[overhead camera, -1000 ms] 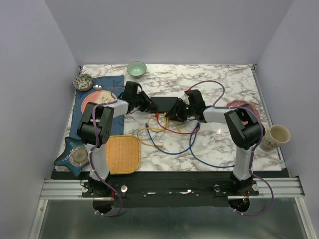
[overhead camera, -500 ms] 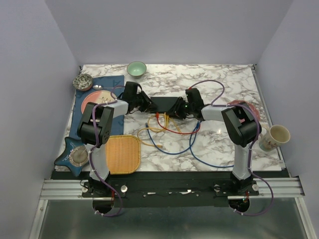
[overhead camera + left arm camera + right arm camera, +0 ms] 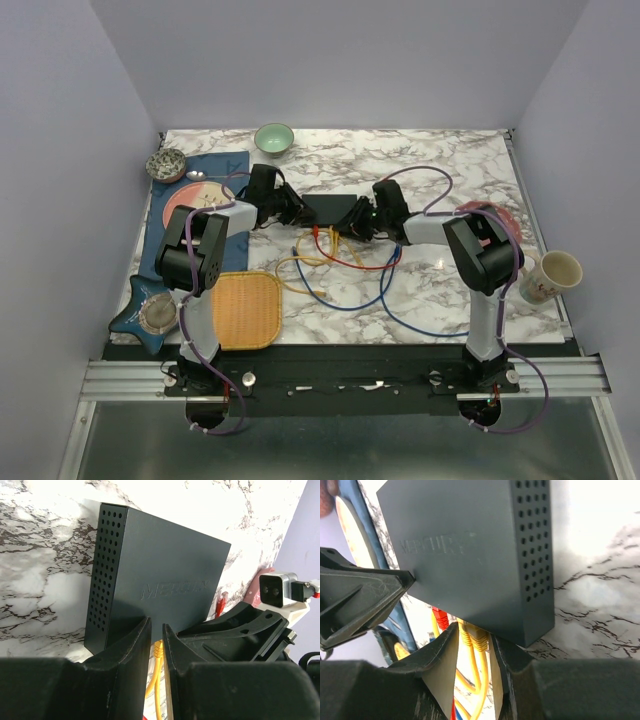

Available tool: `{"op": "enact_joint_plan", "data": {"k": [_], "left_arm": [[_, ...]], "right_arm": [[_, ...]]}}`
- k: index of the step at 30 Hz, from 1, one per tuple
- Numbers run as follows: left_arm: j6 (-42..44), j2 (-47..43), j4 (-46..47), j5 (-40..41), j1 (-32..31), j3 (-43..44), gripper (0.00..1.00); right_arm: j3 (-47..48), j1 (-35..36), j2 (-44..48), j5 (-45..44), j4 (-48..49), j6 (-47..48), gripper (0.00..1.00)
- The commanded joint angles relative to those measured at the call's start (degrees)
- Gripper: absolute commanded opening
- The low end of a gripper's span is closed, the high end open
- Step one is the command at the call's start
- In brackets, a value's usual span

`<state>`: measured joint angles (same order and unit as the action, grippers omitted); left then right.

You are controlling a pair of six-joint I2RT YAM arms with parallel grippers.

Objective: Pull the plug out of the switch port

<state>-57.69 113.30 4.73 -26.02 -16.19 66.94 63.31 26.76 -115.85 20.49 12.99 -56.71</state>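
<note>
Your right gripper [image 3: 472,634] low at the black box [image 3: 470,545], narrow astride a yellow plug [image 3: 479,642]; left gripper [image 3: 156,627] opposite, narrow; grips unclear.

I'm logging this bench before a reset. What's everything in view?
table: one, white marble, throughout
switch box: one, matte black, centre
cables: several, yellow and red from the box's near edge, blue loose in front of it
small bowl: one, green, back
speckled bowl: one, grey, back left
placemat: one, navy, left
round plate: one, orange, on the placemat
woven mat: one, yellow, near left
star dish: one, blue, near-left corner
second plate: one, pink, right
cup: one, cream, right edge
left gripper: one, black, at the box's left end
right gripper: one, black, fingers astride the yellow plugs
</note>
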Motion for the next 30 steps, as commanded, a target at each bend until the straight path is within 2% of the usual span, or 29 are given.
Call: {"op": "enact_joint_plan", "data": {"k": [1, 21, 24, 28, 30], "left_arm": [[0.39, 0.08, -0.07, -0.61, 0.28, -1.55, 0.3], [-0.14, 0.17, 0.89, -0.87, 0.28, -2.34, 0.3], [-0.14, 0.0, 0.98, -0.87, 0.28, -2.43, 0.3], [-0.05, 0.08, 0.98, -0.87, 0.28, -2.43, 0.3], [-0.23, 0.08, 1.07, -0.96, 0.28, -2.43, 0.3]], "right_arm": [[-2.05, -0.66, -1.04, -1.07, 4.84, -4.2, 0.38], [-3.9, -1.89, -3.85, -0.36, 11.53, -11.58, 0.37], [-3.54, -1.89, -4.29, -0.45, 11.09, -11.58, 0.35], [-4.07, -1.89, -4.03, -0.45, 11.18, -11.06, 0.24], [-4.51, -1.89, -3.77, -0.54, 11.18, -10.62, 0.21]]}}
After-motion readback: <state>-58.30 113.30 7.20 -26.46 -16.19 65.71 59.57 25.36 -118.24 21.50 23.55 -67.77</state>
